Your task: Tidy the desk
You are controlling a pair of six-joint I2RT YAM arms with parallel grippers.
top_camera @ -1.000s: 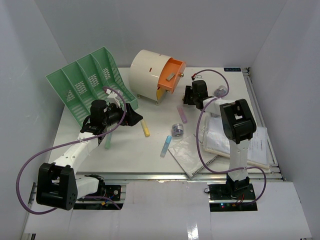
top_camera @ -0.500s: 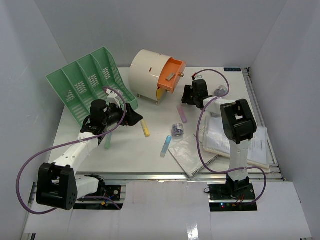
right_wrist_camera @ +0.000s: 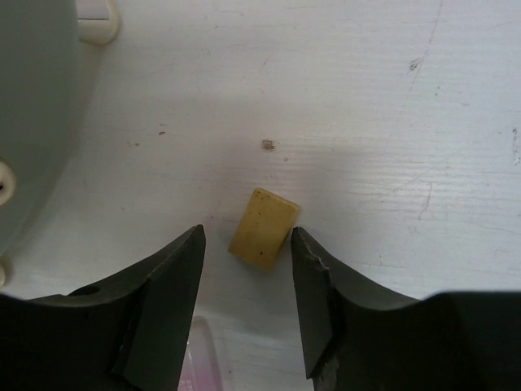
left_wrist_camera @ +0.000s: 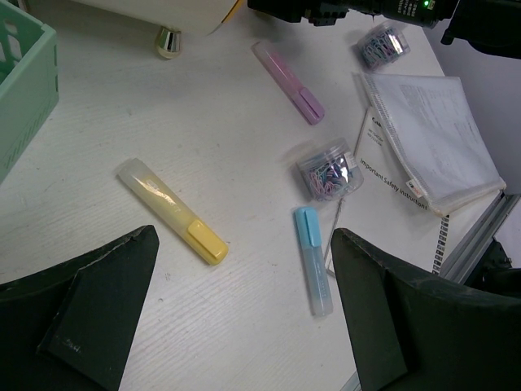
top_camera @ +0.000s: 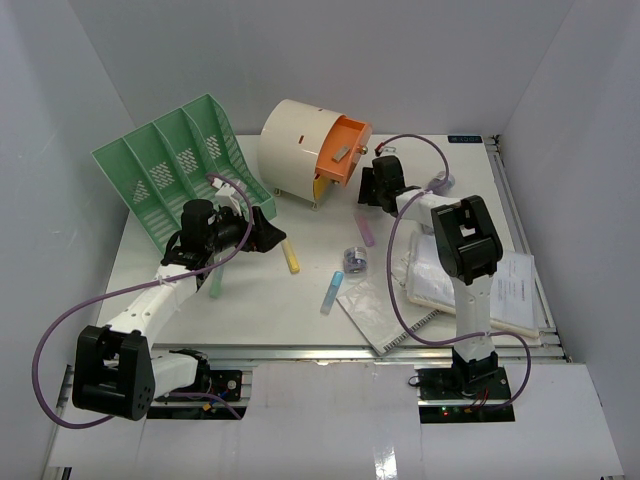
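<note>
The white desk [top_camera: 250, 300] holds scattered items. My right gripper [top_camera: 367, 190] is low over the desk beside the drum unit. In the right wrist view it [right_wrist_camera: 247, 236] is open, its fingertips on either side of a small yellow eraser [right_wrist_camera: 262, 228] lying flat; the right finger is almost touching it. My left gripper [top_camera: 275, 236] is open and empty above the desk. In its wrist view [left_wrist_camera: 244, 244] a yellow highlighter [left_wrist_camera: 171, 210] and a blue highlighter [left_wrist_camera: 312, 259] lie ahead of the fingers.
A green file rack [top_camera: 175, 165] stands at the back left. A cream drum drawer unit [top_camera: 295, 145] has its orange drawer [top_camera: 342, 150] open. A pink highlighter [top_camera: 364, 229], a green highlighter [top_camera: 216, 282], two clip jars [top_camera: 354, 258] [top_camera: 440, 181] and notebooks [top_camera: 500, 285] lie about.
My right gripper has moved a little left and back, toward the drum unit. The left arm has not moved.
</note>
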